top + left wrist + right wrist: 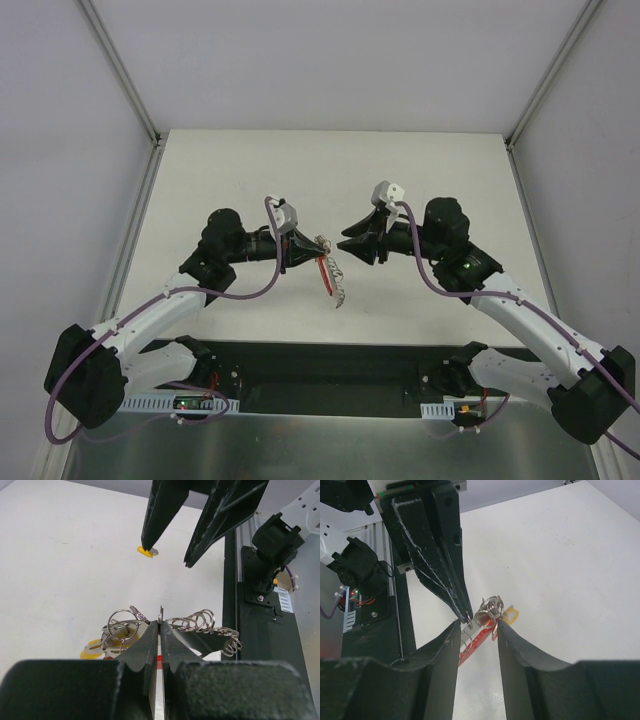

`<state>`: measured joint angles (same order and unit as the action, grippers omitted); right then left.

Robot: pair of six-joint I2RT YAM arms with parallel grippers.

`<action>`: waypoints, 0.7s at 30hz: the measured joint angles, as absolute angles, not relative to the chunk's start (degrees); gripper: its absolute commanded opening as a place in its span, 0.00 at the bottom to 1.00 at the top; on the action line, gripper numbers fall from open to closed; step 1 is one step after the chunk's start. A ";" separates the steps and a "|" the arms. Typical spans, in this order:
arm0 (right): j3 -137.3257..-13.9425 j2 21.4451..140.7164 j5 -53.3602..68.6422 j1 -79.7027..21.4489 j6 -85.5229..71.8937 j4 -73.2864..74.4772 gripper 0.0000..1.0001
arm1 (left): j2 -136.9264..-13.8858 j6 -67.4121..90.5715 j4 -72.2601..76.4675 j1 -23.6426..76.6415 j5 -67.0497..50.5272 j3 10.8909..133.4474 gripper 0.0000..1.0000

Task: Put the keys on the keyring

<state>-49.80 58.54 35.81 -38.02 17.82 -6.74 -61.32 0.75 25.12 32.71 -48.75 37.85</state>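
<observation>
Keyring point(196, 622) in left jaws, seemingly mid table point(250, 165)

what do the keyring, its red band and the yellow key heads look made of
keyring: bright metal, likely steel; its wire loops glint silver. band: smooth red, probably plastic, unsure. key head: flat opaque yellow, likely plastic.

A lab test cell: white table point(250, 180) enclosed by grey panels point(60, 150) and metal rails point(120, 70).
</observation>
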 measured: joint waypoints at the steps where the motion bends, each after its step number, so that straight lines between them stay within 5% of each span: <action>1: -49.08 58.50 35.86 -37.93 17.43 -7.20 0.37 | -60.82 1.69 26.79 32.71 -48.38 36.93 0.00; 21: -45.89 61.60 40.91 -37.63 15.20 -13.21 0.31 | -58.46 16.32 48.95 33.08 -44.29 30.57 0.00</action>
